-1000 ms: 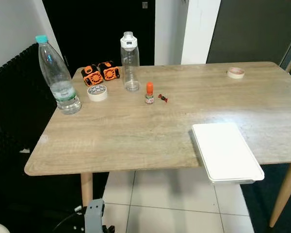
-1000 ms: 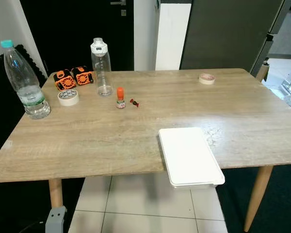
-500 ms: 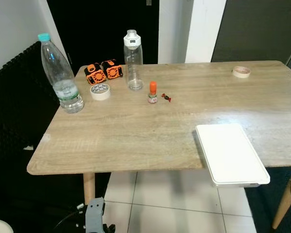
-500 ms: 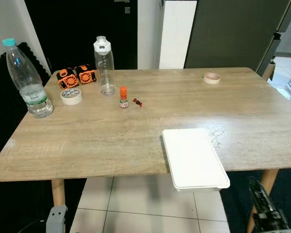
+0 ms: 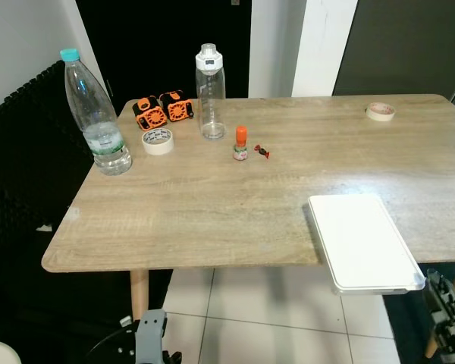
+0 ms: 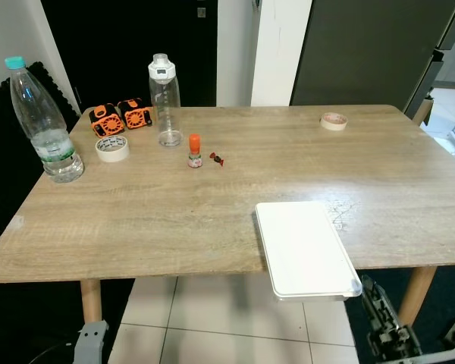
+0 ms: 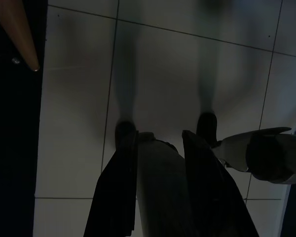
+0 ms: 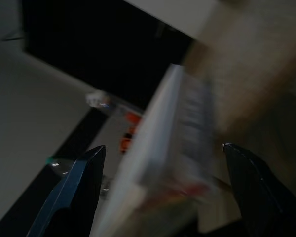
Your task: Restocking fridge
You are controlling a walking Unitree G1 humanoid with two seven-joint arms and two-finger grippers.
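Right gripper (image 8: 160, 182) sits low beside the table's near right corner, and on its wrist camera I see the two black fingers (image 8: 71, 197) spread wide, nothing between them, the blurred edge of the white tray (image 6: 306, 249) ahead of them. From the head camera I catch that arm just below the tray's overhanging end, apart from it.

One tray: flat, rectangular, smooth white plastic with rounded corners, lying on the near right part of the wooden table (image 6: 174, 212), one short end sticking out past the table edge.

Two clear plastic bottles stand upright. One, a large water bottle (image 5: 95, 114) with a teal cap and a little water inside, is at the left edge. One shorter sports bottle (image 5: 211, 91) with a white lid stands further back. One tiny bottle with an orange cap (image 5: 240, 143) stands near the sports bottle, one small red wrapped sweet (image 5: 262, 152) just beside it.

Two tape rolls: one white (image 5: 157, 141) near the water bottle, one beige (image 5: 381, 111) far right. Two orange-and-black gadgets (image 5: 163, 111) sit touching at the back.

Left gripper (image 7: 163, 143) hangs over pale floor tiles, fingers slightly parted, holding nothing.
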